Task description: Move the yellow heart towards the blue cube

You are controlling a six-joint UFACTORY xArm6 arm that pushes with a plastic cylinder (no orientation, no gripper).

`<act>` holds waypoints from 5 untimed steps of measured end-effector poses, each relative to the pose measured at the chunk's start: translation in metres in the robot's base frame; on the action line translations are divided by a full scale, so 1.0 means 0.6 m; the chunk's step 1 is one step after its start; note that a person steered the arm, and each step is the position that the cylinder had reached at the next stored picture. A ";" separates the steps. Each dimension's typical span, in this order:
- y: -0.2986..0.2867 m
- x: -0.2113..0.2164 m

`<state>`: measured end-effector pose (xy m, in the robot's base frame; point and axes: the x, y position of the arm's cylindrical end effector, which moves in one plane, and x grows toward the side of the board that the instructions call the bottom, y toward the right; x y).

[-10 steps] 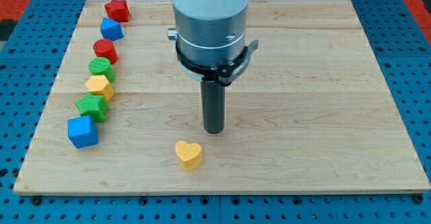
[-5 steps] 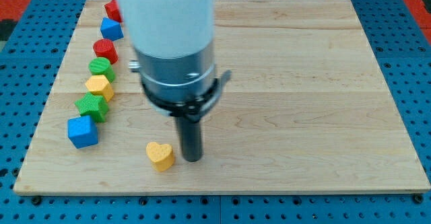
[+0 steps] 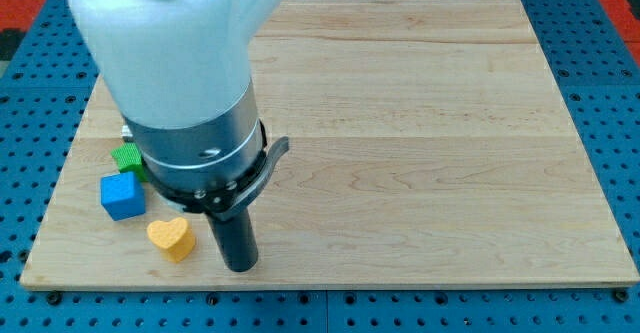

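The yellow heart (image 3: 171, 238) lies near the view's bottom left of the wooden board (image 3: 420, 123). The blue cube (image 3: 122, 195) sits just up and to the left of it, a small gap apart. My tip (image 3: 239, 266) is on the board to the right of the heart, close beside it; I cannot tell whether it touches.
A green block (image 3: 127, 158) peeks out above the blue cube, partly hidden by the arm. The arm's body covers the rest of the block row at the view's left. The board's bottom edge runs just below my tip.
My tip has swept left and down, pushing the yellow heart leftward, from the board's bottom middle to close beside the blue cube. The arm now hides most of the left row.
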<state>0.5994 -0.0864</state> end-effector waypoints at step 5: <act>-0.057 -0.040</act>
